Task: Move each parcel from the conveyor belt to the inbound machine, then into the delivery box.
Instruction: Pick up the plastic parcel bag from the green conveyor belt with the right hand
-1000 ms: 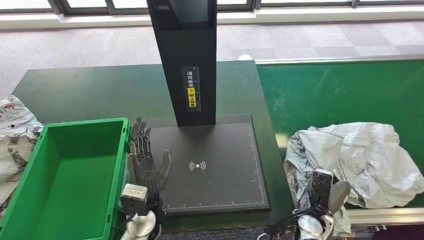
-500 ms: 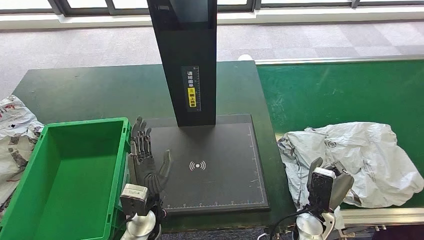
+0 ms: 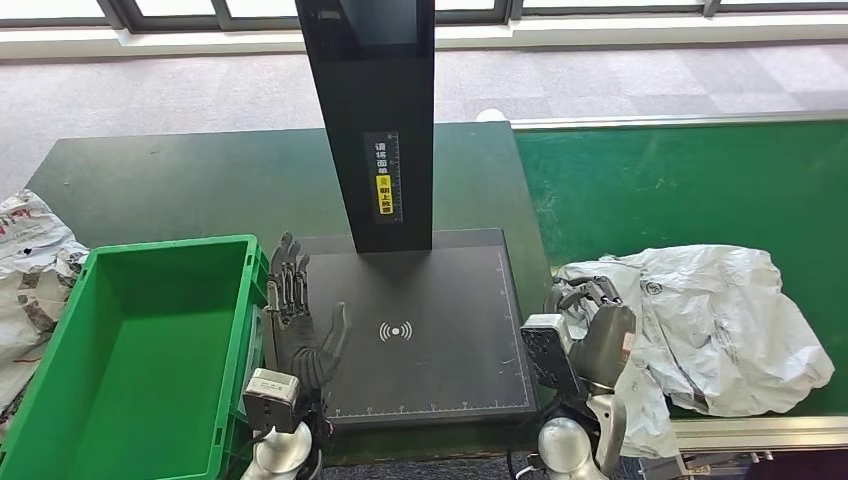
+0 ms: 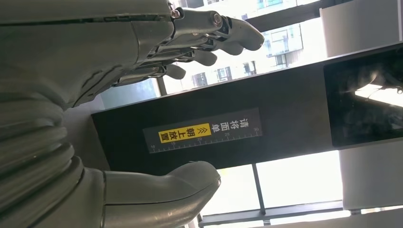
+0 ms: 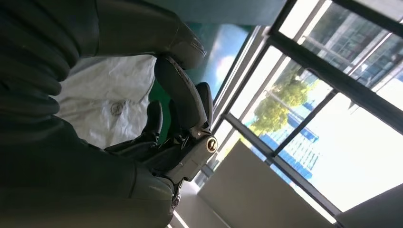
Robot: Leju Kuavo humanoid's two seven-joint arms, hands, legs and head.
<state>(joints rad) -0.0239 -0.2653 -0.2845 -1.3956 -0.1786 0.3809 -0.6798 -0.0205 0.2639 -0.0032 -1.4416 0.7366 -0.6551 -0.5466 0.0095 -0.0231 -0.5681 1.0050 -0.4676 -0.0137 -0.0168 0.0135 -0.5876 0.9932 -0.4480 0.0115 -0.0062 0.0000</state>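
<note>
A crumpled grey parcel [image 3: 720,320] lies on the green conveyor belt [image 3: 680,180], near its front edge. My right hand [image 3: 590,335] is at the parcel's left edge, with its fingers curled above the plastic; the right wrist view shows the curled fingers [image 5: 183,102] clear of the parcel [image 5: 109,99]. The inbound machine is a black scan plate [image 3: 440,300] with a tall black tower [image 3: 375,120]. My left hand [image 3: 300,320] stands upright and open over the plate's left edge, holding nothing. In the left wrist view its spread fingers [image 4: 209,42] point at the tower [image 4: 214,133].
A green delivery box [image 3: 165,245] sits left of the scan plate with nothing in it. Printed grey bags [image 3: 30,260] lie at the far left. A dark green table [image 3: 200,180] carries the machine and box.
The parcel has shifted left along the belt. My right hand rose from the parcel's lower edge, moved left and is now above its left edge. The left hand barely moved.
</note>
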